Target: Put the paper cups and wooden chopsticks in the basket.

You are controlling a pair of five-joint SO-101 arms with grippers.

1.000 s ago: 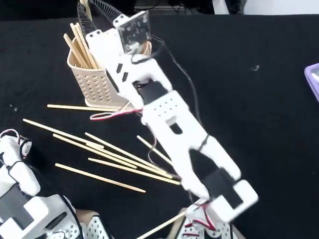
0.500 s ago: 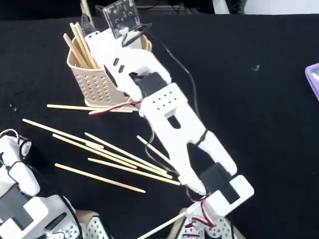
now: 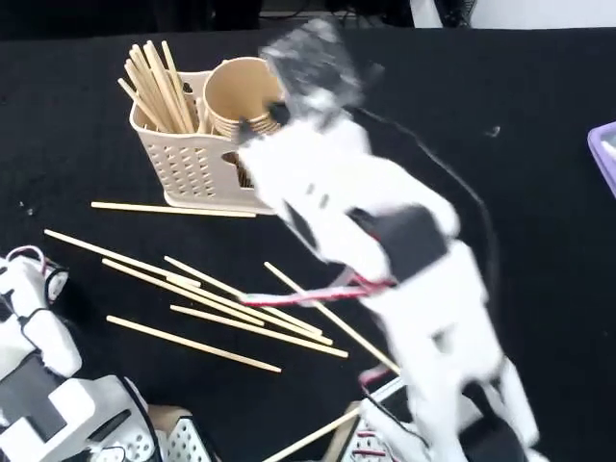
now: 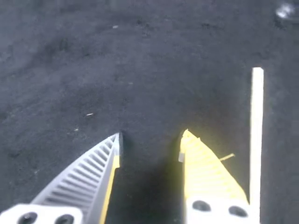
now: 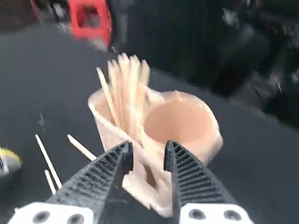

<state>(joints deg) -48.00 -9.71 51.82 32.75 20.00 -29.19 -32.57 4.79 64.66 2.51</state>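
High view, black table [image 3: 539, 115], scattered chopsticks [image 3: 192, 344]

We log the right arm [image 3: 327, 173]: white shells, black servo blocks, red cables. Right gripper [image 5: 148, 144]: black ribbed fingers. Left gripper [image 4: 152, 134]: one grey finger, one yellow.

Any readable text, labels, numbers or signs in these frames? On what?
No readable text anywhere.
The basket, paper cups and loose chopsticks show no print.
The red box behind the table is too blurred to tell.
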